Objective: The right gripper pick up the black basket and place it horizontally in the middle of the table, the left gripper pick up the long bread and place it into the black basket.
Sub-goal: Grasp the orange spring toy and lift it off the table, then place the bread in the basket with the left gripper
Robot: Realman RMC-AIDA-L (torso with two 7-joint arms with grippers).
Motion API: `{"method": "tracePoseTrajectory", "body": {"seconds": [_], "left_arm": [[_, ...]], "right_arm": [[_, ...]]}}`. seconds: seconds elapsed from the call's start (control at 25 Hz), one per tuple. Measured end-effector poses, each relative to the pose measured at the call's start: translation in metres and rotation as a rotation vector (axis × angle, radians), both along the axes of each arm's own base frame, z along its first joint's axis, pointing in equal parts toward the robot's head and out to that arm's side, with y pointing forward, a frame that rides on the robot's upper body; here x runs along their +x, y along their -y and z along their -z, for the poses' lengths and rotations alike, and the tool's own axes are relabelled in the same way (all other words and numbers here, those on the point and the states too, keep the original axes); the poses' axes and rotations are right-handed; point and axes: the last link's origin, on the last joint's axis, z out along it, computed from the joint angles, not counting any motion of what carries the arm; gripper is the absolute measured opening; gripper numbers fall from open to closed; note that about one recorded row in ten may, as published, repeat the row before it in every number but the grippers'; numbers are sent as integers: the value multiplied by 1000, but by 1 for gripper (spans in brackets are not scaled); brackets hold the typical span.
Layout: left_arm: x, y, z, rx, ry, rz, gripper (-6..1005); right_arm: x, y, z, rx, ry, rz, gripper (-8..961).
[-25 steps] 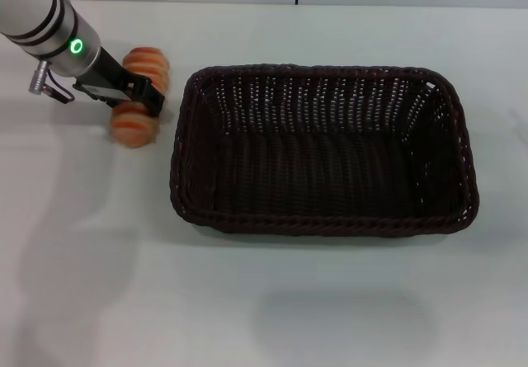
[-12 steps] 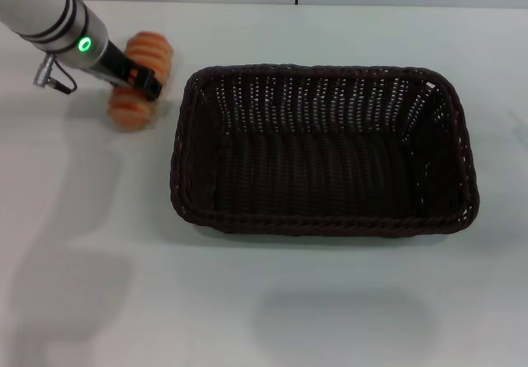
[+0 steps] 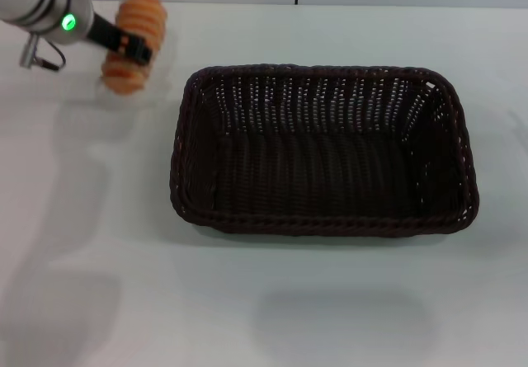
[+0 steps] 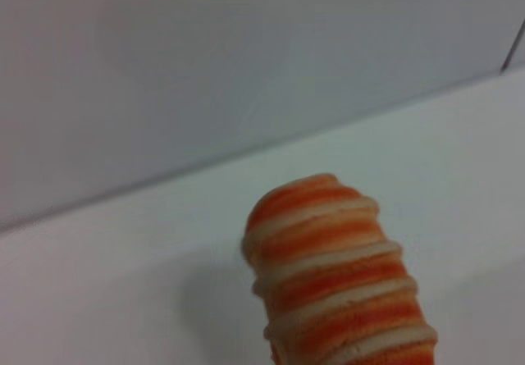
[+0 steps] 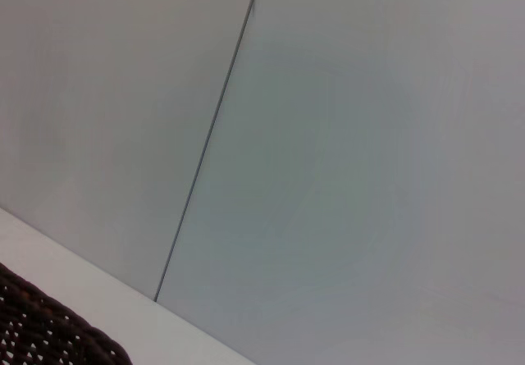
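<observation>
You have the black basket lying flat mid-table and the left gripper clamped on the long bread, raised; only the drop-in remains

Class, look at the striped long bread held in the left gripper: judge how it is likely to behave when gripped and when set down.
The long bread is rounded with curved ends, so it may roll once released. Its crosswise ridges probably give the left gripper some purchase against slipping. It looks small beside the black basket, so likely light.
</observation>
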Motion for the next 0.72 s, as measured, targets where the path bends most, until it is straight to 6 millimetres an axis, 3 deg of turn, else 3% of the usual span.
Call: {"method": "tracePoseTrajectory", "body": {"seconds": [0.12, 0.32, 0.52, 0.64, 0.72], "left_arm": [[19, 10, -18, 33, 88, 98, 482], [33, 30, -35, 33, 257, 227, 459], [40, 58, -36, -72, 366, 330, 430], [41, 62, -35, -98, 379, 343, 407], [40, 79, -31, -173, 454, 371, 354]], "right_arm": [[-2, -1, -1, 3, 1, -5, 492], [-2, -1, -3, 6, 5, -2, 491], [-3, 1, -7, 16, 7, -2, 491], [-5, 1, -8, 17, 4, -5, 490], [-9, -1, -9, 17, 6, -17, 490]]}}
